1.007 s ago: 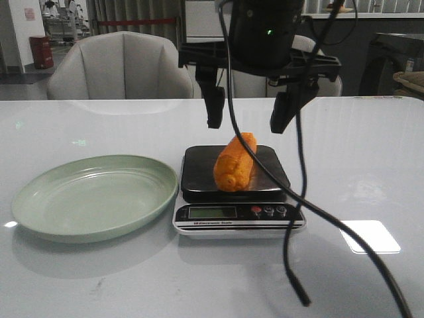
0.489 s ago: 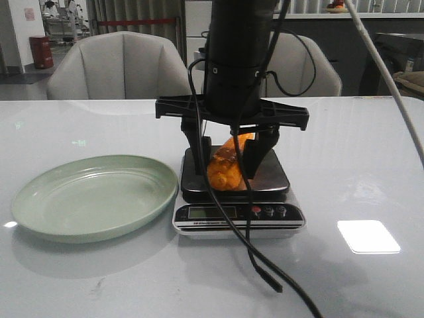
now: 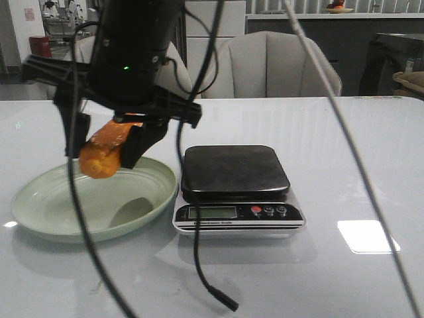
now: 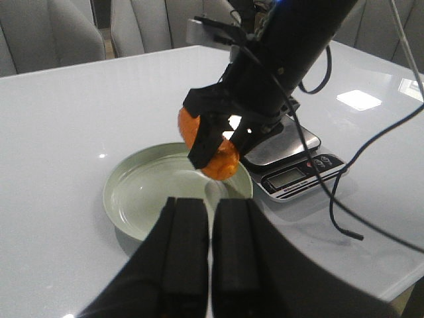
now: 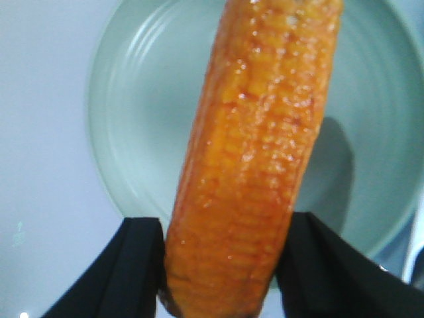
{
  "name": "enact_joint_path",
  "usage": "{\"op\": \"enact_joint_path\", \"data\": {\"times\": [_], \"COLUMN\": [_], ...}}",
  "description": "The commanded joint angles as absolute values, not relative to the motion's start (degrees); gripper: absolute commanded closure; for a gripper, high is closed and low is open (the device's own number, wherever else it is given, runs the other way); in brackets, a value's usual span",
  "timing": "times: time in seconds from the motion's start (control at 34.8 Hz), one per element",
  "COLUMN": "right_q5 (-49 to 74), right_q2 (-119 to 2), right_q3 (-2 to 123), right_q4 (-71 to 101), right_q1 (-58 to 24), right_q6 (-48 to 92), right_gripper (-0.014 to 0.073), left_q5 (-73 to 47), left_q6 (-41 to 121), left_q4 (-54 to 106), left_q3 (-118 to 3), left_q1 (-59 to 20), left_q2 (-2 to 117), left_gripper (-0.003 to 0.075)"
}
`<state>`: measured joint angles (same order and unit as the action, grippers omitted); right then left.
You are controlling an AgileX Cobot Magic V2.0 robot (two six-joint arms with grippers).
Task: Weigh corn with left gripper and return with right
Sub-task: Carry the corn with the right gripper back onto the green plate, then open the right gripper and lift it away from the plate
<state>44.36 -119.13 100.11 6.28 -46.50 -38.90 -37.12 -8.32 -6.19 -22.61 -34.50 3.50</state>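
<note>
While the right gripper (image 3: 106, 149) pinches the corn (image 3: 105, 151) between its fingers at the left of the front frame, holding it in the air above the green plate (image 3: 40, 205) beside the scale (image 3: 235, 185), the left gripper (image 4: 211, 245) has its fingers pressed together, holding nothing.

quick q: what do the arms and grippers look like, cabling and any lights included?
Both all black. The right arm is a thick cylinder with a small green light and a flat crossbar above the right gripper, which has wedge-shaped fingers. Loose black cables hang off it, one ending in a free plug. The left gripper shows two broad, blocky matte fingers. No markings visible.
</note>
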Motion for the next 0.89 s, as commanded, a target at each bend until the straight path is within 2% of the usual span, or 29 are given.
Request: {"op": "enact_joint_path", "data": {"times": [0.0,0.14,0.29,0.6,0.86], "right_q5": [39.3,39.5,38.9,43.5,60.1], "right_q2": [-117.7,-119.8,-120.0,-115.6,-105.6], "right_q3": [102.0,102.3,102.3,106.3,106.3], "right_q4": [6.3,6.3,6.2,4.8,4.8], "right_q1": [-47.7,-48.0,-48.0,-45.9,-41.4], "right_q6": [-38.1,-38.1,-38.1,-33.2,-15.3], "right_gripper": [0.0314,0.0105,0.0014,0.0012,0.0012], "left_q5": [-32.4,-32.4,-32.6,-32.7,-32.9], "left_q6": [-8.4,-8.4,-8.4,-8.4,-8.4], "left_q4": [-6.5,-6.5,-6.5,-6.5,-6.5], "left_q3": [-23.9,-23.9,-23.9,-23.9,-23.9], "left_q1": [-34.3,-34.3,-34.3,-34.3,-34.3], "left_q2": [4.2,4.2,4.2,4.2,4.2], "left_gripper": [0.0587,0.0587,0.0587,0.0587,0.0587]}}
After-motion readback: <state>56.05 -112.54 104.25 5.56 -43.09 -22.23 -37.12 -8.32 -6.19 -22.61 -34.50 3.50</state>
